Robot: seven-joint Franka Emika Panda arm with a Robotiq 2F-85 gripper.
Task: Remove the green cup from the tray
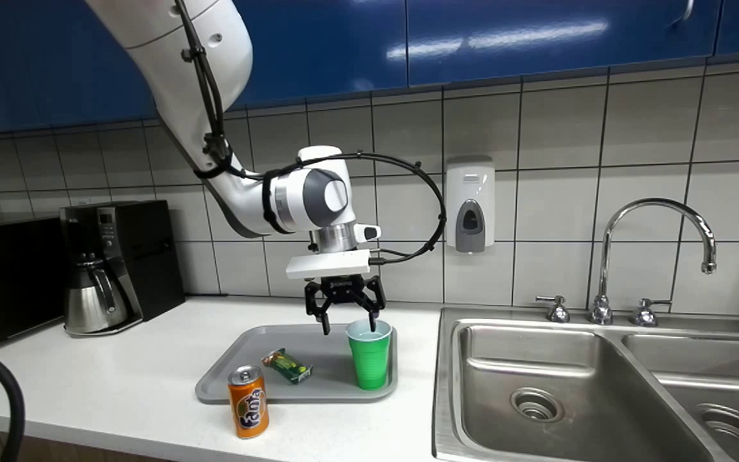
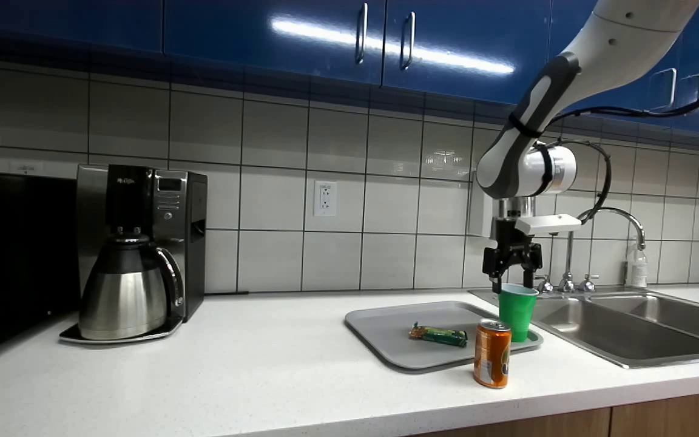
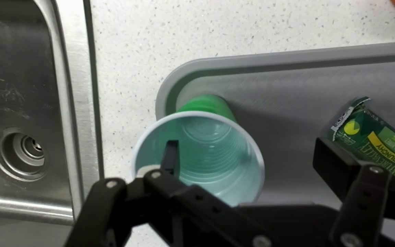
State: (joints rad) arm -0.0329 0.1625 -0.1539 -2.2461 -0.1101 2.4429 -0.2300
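While the green cup (image 1: 369, 362) stands on the tray (image 1: 241, 369), my claw (image 1: 349, 328) straddles its wall

Though I seem lined up, nothing is removed yet; the cup rests at the tray's end nearest the sink (image 3: 75, 68), and I have hold of nothing; my fingers (image 3: 172, 157) are spread wide, one over or inside the cup's mouth, its mate outside above the tray; whether either touches plastic I cannot tell. Left to do, I judge: close on the wall, lift clear of the tray's rim, set the cup on the bench (image 1: 119, 372); it stands upright, mouth up, narrow base down, its long axis vertical.
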